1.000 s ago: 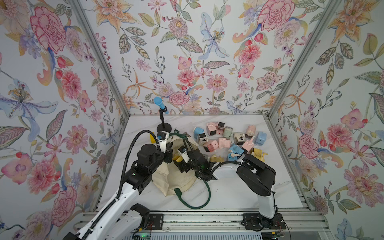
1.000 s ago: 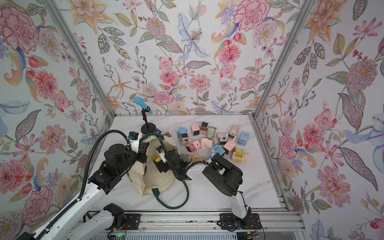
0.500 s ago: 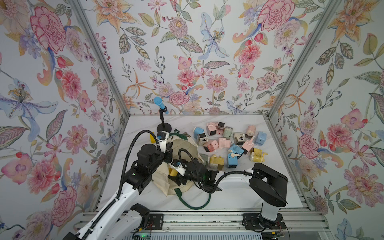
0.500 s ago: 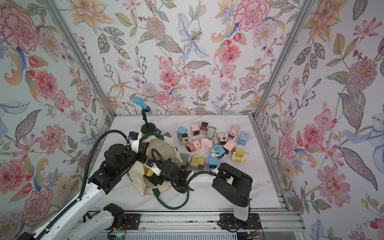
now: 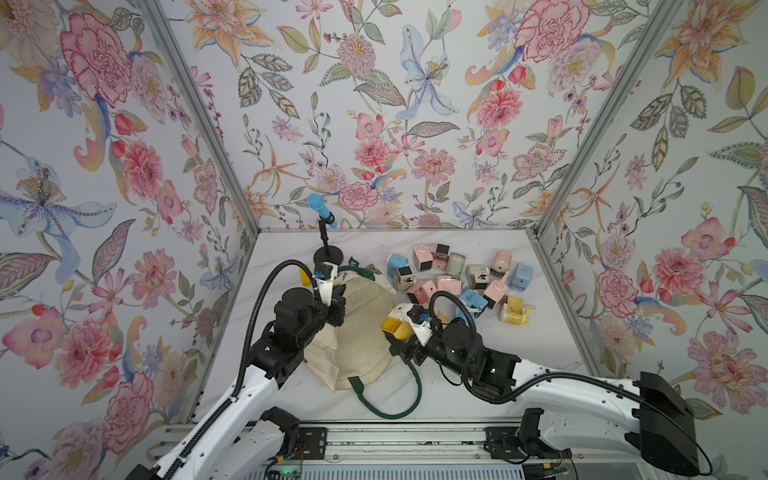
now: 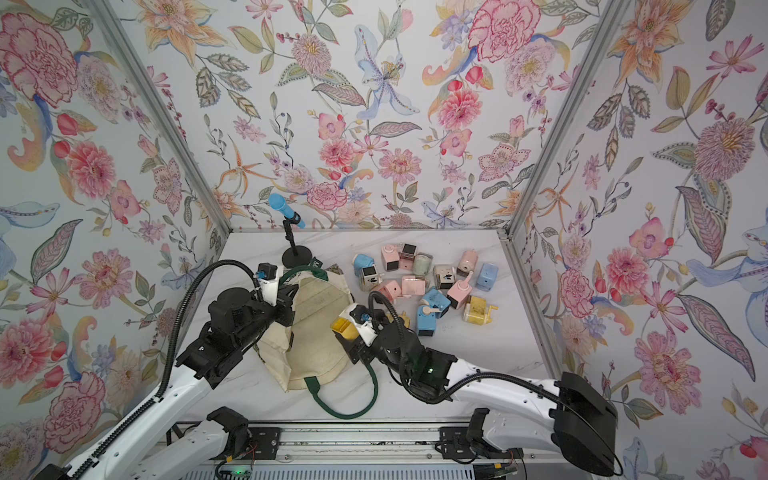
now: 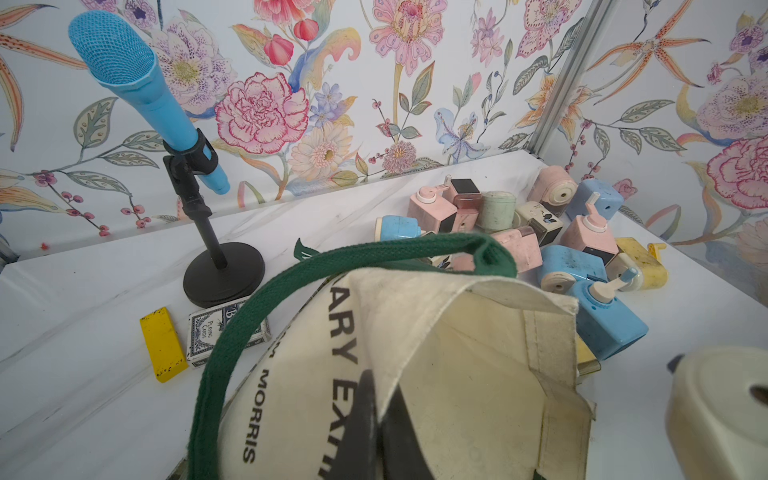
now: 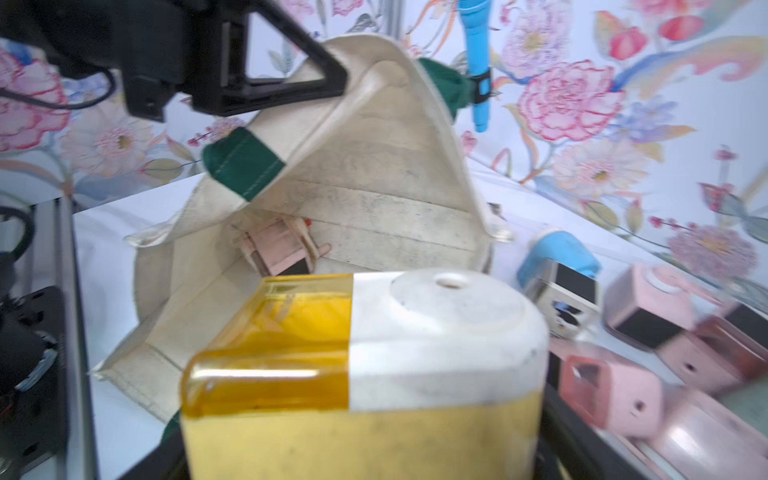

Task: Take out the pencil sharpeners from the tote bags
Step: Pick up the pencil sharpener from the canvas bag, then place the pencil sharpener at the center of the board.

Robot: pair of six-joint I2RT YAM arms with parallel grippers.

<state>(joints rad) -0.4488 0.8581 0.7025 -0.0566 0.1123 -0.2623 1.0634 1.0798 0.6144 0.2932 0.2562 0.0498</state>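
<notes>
The cream tote bag (image 5: 361, 332) (image 6: 316, 332) lies at the table's middle with its mouth held up. My left gripper (image 5: 338, 309) (image 7: 376, 386) is shut on the bag's upper rim (image 7: 457, 374). My right gripper (image 5: 401, 338) (image 8: 361, 449) sits just right of the bag, shut on a yellow and white pencil sharpener (image 5: 395, 326) (image 6: 343, 326) (image 8: 365, 374). One pink sharpener (image 8: 276, 247) shows inside the bag (image 8: 374, 216). Several pastel sharpeners (image 5: 461, 278) (image 6: 428, 278) (image 7: 540, 232) lie heaped at the back right.
A blue microphone on a black stand (image 5: 322, 212) (image 7: 208, 232) rises behind the bag. A flat yellow bar (image 7: 163, 350) and a card deck (image 7: 216, 336) lie by its base. A green strap loop (image 5: 390, 399) trails toward the front edge.
My right gripper has moved rightward from over the bag to its right edge, carrying the yellow and white sharpener. The left gripper has stayed put on the rim.
</notes>
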